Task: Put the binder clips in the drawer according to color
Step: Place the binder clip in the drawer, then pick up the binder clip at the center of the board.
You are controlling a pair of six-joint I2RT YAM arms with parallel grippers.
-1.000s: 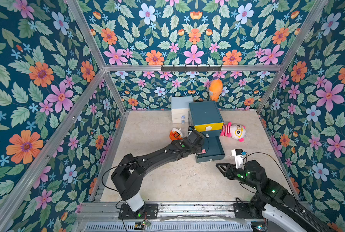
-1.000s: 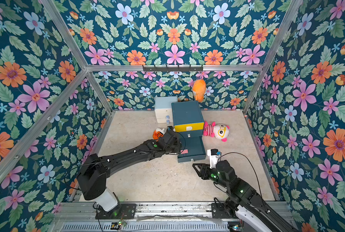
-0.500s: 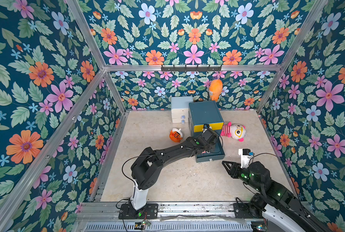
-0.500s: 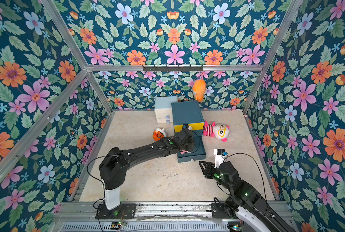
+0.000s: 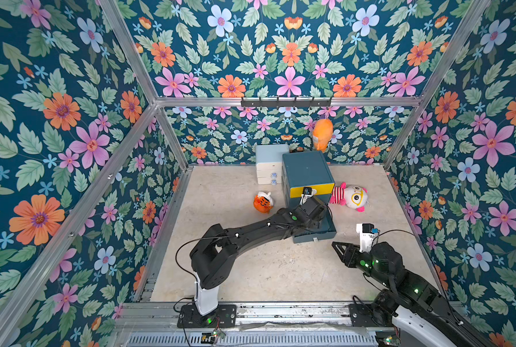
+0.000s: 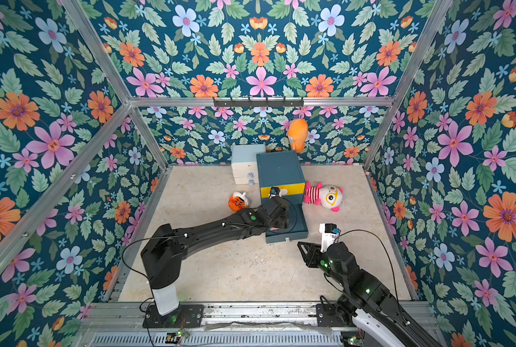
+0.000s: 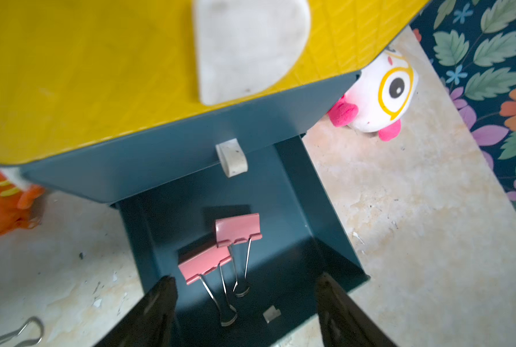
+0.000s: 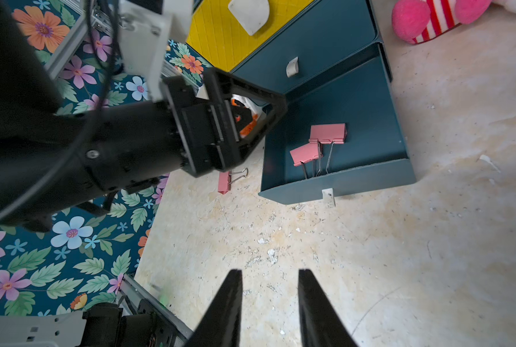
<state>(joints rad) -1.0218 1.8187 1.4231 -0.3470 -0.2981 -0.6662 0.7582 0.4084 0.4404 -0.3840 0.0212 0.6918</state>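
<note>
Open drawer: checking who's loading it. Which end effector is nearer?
Left. The left end effector hangs close above the open drawer; the right end effector sits apart, in front of it, over the floor.

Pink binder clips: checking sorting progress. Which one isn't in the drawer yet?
The pink clip on the floor beside the open drawer; the other two pink clips lie inside it.

A drawer cabinet [image 5: 306, 168] stands toward the back of the worktop [image 5: 250, 270], its bottom drawer [image 8: 371, 99] pulled out toward the front. Two binder clips [image 7: 238, 226] [image 7: 204, 264] lie in that drawer, touching each other. A third clip [image 8: 223, 181] lies on the worktop just left of the drawer. A smaller drawer unit [image 5: 270, 159] sits just beside the cabinet's left rear. One plush toy [image 5: 262, 202] lies left of the cabinet and another [image 5: 351, 196] lies right of it. A third toy [image 5: 322, 133] hangs behind the cabinet.
</note>
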